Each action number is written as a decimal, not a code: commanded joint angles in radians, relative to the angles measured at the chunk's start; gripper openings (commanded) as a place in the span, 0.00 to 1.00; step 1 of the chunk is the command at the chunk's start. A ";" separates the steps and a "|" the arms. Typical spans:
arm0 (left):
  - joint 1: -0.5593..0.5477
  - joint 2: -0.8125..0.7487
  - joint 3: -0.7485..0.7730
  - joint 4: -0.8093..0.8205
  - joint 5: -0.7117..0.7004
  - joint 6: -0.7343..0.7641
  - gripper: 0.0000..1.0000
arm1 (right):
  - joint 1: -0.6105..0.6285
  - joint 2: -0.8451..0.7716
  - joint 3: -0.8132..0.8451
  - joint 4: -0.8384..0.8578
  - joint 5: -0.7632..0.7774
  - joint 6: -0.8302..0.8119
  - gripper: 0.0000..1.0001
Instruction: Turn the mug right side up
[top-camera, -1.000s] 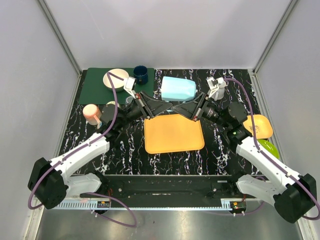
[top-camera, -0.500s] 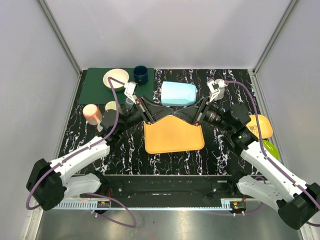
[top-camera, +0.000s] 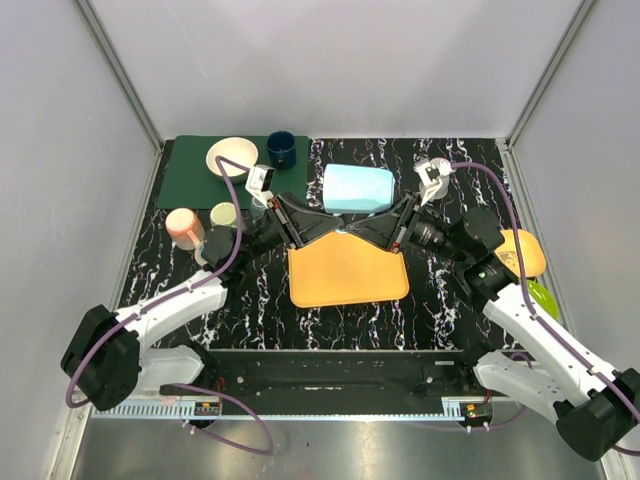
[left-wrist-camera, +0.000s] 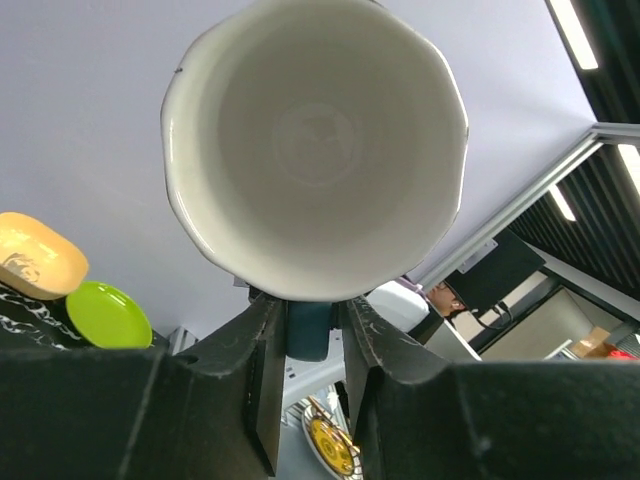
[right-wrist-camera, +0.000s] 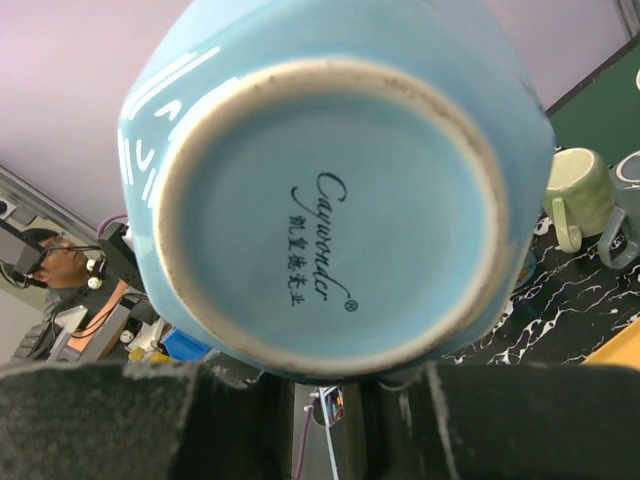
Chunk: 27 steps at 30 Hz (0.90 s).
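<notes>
The left gripper (top-camera: 325, 220) has its jaws drawn narrow. In the left wrist view its black, matte fingers (left-wrist-camera: 262, 370) pinch a shadowed blue-green part just under the rim of the light-blue glazed ceramic mug (top-camera: 357, 188), apparently its handle. The right gripper (top-camera: 367, 227) also shows a slim gap. The mug's base sits right above its rough, black padded fingers (right-wrist-camera: 120, 420), but I cannot tell whether they clamp it.

The mug lies on its side, lifted, at 12 o'clock of the flat orange plastic tray (top-camera: 348, 270). Its mouth faces 9 o'clock and its base 3 o'clock. From the left wrist, the mug (left-wrist-camera: 315, 150) shows a glossy cream-white inside with a softly faceted rim. From the right wrist, the mug (right-wrist-camera: 330, 200) shows a round unglazed foot ring, off-white and gritty. The ring surrounds a blue disc with dark cursive reading roughly "Cayunder", a registered mark, and a row of Chinese characters that I cannot read.

The tray sits on the black, white-veined marbled table (top-camera: 250, 300).
</notes>
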 joint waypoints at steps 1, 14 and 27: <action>0.003 -0.010 0.023 0.275 0.052 -0.069 0.25 | -0.021 -0.024 0.036 0.060 0.031 -0.051 0.00; 0.011 -0.054 -0.031 0.179 0.043 0.003 0.60 | -0.021 -0.098 0.081 -0.134 0.132 -0.203 0.00; 0.094 -0.138 -0.233 0.066 0.048 0.066 0.63 | -0.019 -0.060 0.223 -0.473 0.488 -0.355 0.00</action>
